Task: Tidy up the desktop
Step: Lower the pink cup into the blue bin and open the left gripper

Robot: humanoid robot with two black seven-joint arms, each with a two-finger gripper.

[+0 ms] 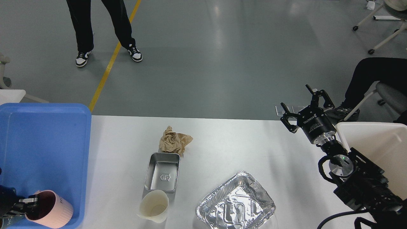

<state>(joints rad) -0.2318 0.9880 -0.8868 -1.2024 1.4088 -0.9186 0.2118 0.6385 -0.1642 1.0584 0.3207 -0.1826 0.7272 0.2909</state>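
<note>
The white desktop (248, 143) holds a crumpled brown paper (174, 142), a small steel box (162, 171), a cream paper cup (154, 206) standing upright, and a foil tray (236, 202). My left gripper (30, 203) is at the bottom left over the blue tray (44, 136), its fingers shut on the rim of a pink mug (50, 210). My right gripper (304, 105) is open and empty, raised above the desktop's far right edge, well apart from all the items.
A cream-white bin (375, 143) stands at the right, next to my right arm. A person stands on the floor beyond the desk at the upper left, another sits at the far right. Office chairs stand at the upper right.
</note>
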